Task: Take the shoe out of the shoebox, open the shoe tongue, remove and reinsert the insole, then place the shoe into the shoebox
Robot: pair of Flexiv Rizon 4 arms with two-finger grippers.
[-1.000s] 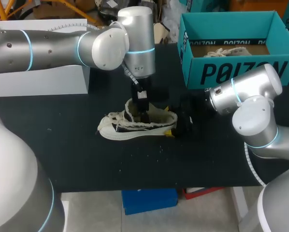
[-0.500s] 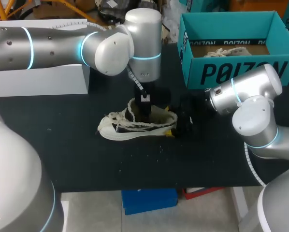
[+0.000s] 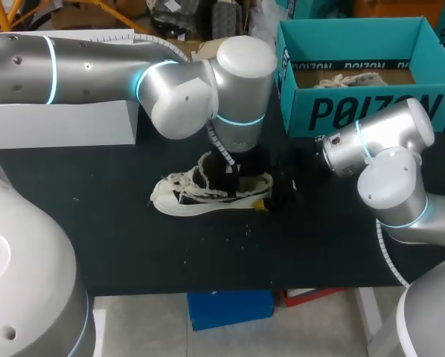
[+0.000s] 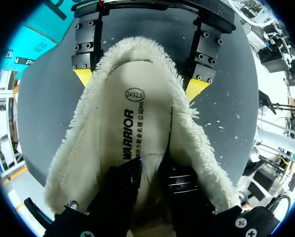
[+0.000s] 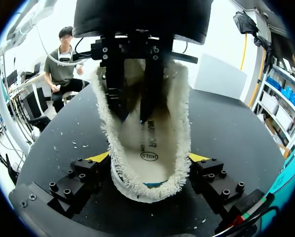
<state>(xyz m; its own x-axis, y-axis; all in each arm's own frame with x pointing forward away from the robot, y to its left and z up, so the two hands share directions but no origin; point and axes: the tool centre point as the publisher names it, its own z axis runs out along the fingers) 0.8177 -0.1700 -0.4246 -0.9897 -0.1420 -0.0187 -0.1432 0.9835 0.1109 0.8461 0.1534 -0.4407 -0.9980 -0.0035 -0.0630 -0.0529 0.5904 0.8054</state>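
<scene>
Step (judged): insole work inside the shoe; it cannot be told whether the insole is being drawn out or seated back.
Worktop: black, flecked with pale crumbs; a light shoe is expected to slide on it unless braced.
Shoe: out of the box and resting on its sole near the worktop's middle, toe toward the left arm's side, heel toward the right arm.
Left pincer: lowered from above into the shoe's mouth, onto the forward part of the insole. Whether it is closed on the insole or only pressed against it cannot be told.
Insole: pale and printed, laid along the shoe's floor inside the fleece lining. A dark line is seen along one long edge, possibly a lifted edge, but this is unconfirmed. It is judged thin and floppy, so it is best moved lengthwise through the mouth, not hauled straight up. If it is being seated, the heel end should be pressed flat last.
Right pincer: spread wide at the heel, with a yellow tip pressed into the fleece on each side, so the heel is clamped between them. This brace should be held firm while the insole is worked.
Shoebox: teal and open-topped, at the worktop's far right, apart from the shoe.
Risk (judged): the insole may catch on the fleece and fold, or the shoe may tip if the heel clamp is eased early.
</scene>
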